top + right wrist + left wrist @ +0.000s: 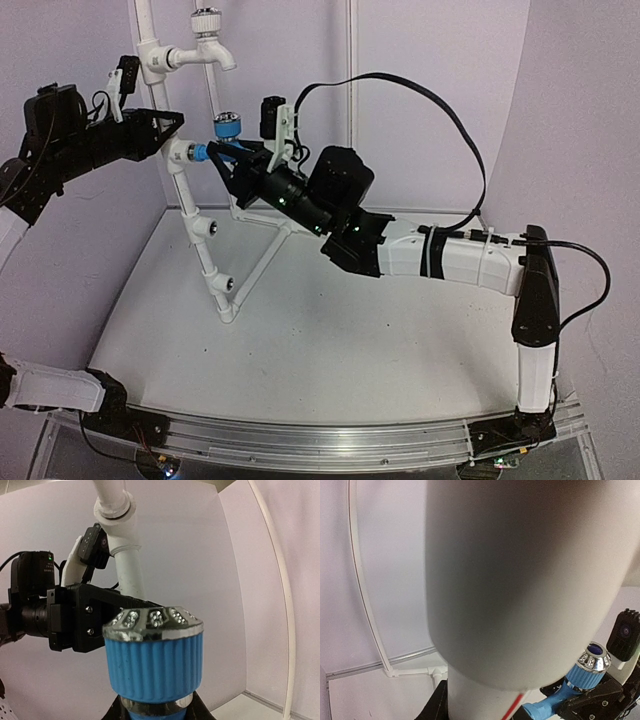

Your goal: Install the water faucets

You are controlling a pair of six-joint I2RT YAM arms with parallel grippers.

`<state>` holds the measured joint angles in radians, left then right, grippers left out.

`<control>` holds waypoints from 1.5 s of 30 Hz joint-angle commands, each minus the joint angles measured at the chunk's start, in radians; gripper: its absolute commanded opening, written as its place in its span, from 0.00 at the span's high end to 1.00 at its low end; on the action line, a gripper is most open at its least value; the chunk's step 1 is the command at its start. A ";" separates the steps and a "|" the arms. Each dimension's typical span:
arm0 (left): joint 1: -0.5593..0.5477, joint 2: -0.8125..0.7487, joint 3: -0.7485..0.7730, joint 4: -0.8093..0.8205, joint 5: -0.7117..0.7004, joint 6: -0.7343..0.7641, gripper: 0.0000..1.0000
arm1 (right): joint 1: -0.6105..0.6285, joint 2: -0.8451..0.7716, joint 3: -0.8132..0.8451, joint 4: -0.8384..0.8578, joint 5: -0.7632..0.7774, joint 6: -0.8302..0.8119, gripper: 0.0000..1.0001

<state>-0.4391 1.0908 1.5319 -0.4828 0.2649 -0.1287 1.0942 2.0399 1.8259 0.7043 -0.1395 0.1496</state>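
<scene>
The blue faucet [226,131] stands with its ribbed knob up and its threaded end at a side socket of the white pipe frame [207,245]. My right gripper [233,158] is shut on its body; the knob [154,663] stands in the lower middle of the right wrist view. The white faucet [210,38] sits fitted in the frame's top socket. My left gripper [172,128] is shut on the frame's upright pipe [485,697] beside the blue faucet [570,692], and the pipe hides most of that view.
The frame's lower legs carry two open round sockets [213,228] and stand on the white table [330,350]. A black cable [440,110] loops over the right arm. White curved walls close the back and both sides.
</scene>
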 commanded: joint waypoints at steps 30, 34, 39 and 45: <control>-0.168 0.045 -0.100 0.027 -0.040 -0.105 1.00 | -0.003 -0.094 -0.030 -0.383 0.085 1.189 1.00; -0.168 0.050 -0.127 0.030 -0.063 -0.052 1.00 | -0.003 -0.099 -0.013 -0.397 0.051 1.288 1.00; -0.168 0.046 -0.158 0.031 -0.087 0.016 1.00 | -0.005 -0.111 0.000 -0.403 0.028 1.409 1.00; -0.168 0.034 -0.205 0.039 -0.108 0.087 1.00 | -0.012 -0.136 0.037 -0.426 0.034 1.505 1.00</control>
<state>-0.5780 1.0867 1.4059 -0.2841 0.0833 -0.0170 1.0913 1.9131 1.8294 0.3416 -0.0568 1.4359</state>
